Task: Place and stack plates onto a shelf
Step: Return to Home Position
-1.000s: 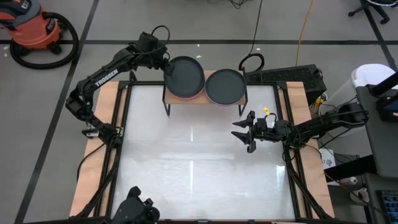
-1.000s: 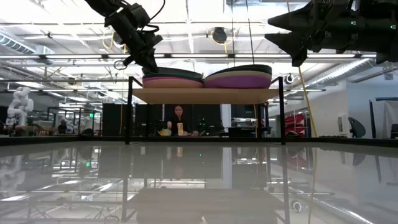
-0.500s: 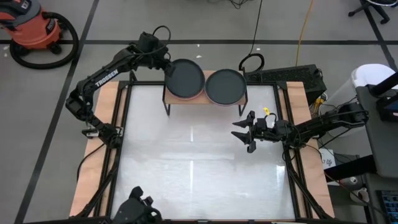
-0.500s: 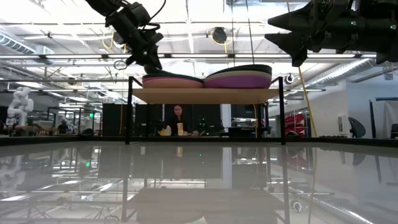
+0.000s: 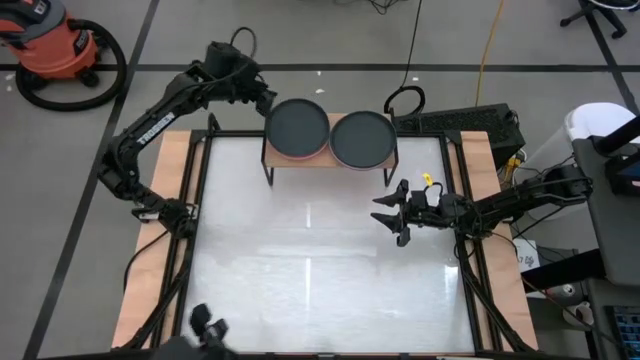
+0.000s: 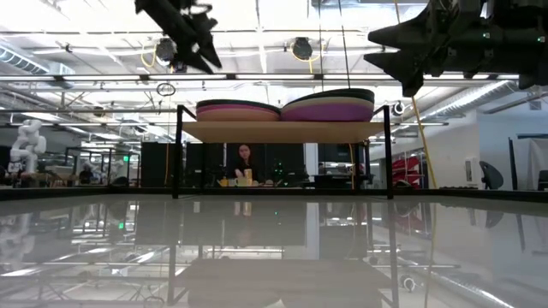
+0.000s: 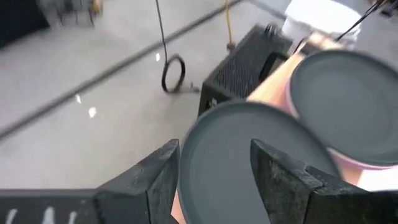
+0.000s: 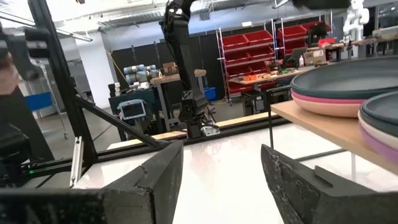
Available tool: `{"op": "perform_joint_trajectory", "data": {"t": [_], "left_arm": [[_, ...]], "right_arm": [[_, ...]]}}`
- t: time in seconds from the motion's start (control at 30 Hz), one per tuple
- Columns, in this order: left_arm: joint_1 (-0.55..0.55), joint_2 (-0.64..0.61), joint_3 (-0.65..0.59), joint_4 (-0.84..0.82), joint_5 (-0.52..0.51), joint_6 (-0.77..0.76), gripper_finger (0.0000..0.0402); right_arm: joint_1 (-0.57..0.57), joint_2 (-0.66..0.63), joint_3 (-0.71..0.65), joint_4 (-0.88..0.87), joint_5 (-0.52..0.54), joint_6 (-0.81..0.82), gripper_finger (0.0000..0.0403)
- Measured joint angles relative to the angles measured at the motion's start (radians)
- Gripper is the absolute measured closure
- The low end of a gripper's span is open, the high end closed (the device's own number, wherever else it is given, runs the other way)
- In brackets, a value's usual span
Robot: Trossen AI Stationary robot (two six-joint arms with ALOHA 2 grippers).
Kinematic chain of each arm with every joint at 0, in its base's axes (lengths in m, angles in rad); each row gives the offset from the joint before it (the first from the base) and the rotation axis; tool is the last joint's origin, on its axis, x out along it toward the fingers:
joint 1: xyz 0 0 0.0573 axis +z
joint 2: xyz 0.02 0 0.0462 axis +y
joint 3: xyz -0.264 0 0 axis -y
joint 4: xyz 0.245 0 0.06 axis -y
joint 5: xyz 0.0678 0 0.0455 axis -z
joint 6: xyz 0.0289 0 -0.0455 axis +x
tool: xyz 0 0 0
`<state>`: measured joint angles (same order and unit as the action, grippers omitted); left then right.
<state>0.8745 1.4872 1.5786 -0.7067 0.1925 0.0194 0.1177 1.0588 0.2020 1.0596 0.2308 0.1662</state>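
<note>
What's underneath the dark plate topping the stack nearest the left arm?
Only pink plate rims peek out beneath the dark plate, on the wooden shelf. Their faces and exact count are covered.

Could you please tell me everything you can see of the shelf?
The shelf is a low rack: a light wooden rectangular top on thin black legs, standing upright at the table's far edge. Two stacks of plates sit side by side on it, nearly covering its top. Nothing else touches it.
</note>
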Motion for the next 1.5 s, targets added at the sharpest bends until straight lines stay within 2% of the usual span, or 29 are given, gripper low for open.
{"op": "perform_joint_trajectory", "data": {"t": [0.13, 0.23, 0.53, 0.67, 0.87, 0.97, 1.17, 1.3, 1.5], "left_arm": [[0.012, -0.107, -0.005, 0.012, 0.001, 0.047, 0.0201], [0.016, -0.212, -0.06, 0.068, 0.011, 0.058, 0.0202], [-0.048, -0.507, -0.374, 0.343, 0.113, 0.059, 0.0202], [-0.124, -0.594, -0.532, 0.477, 0.132, 0.055, 0.0219], [-0.21, -0.694, -0.709, 0.609, 0.132, 0.062, 0.0285], [-0.238, -0.753, -0.761, 0.608, 0.132, 0.072, 0.0312], [-0.289, -0.916, -0.875, 0.608, 0.132, 0.079, 0.0323], [-0.319, -1.044, -0.956, 0.608, 0.132, 0.073, 0.0323], [-0.353, -1.21, -1.074, 0.607, 0.131, 0.072, 0.0323]], "right_arm": [[0.008, 0.0, 0.0, -0.002, -0.008, 0.03, 0.0206], [0.02, -0.014, 0.0, 0.0, -0.072, 0.014, 0.0206], [0.006, -0.179, 0.0, -0.02, -0.08, -0.037, 0.0206], [-0.031, -0.288, 0.042, -0.217, -0.079, -0.056, 0.0206], [-0.051, -0.415, 0.23, -0.814, -0.075, -0.107, 0.0206], [-0.051, -0.449, 0.293, -0.981, -0.071, -0.111, 0.0206], [-0.051, -0.522, 0.3, -1.049, -0.067, -0.112, 0.0206], [-0.051, -0.574, 0.289, -1.065, -0.02, -0.14, 0.0212], [-0.051, -0.678, 0.224, -1.033, -0.019, -0.198, 0.0263]]}}
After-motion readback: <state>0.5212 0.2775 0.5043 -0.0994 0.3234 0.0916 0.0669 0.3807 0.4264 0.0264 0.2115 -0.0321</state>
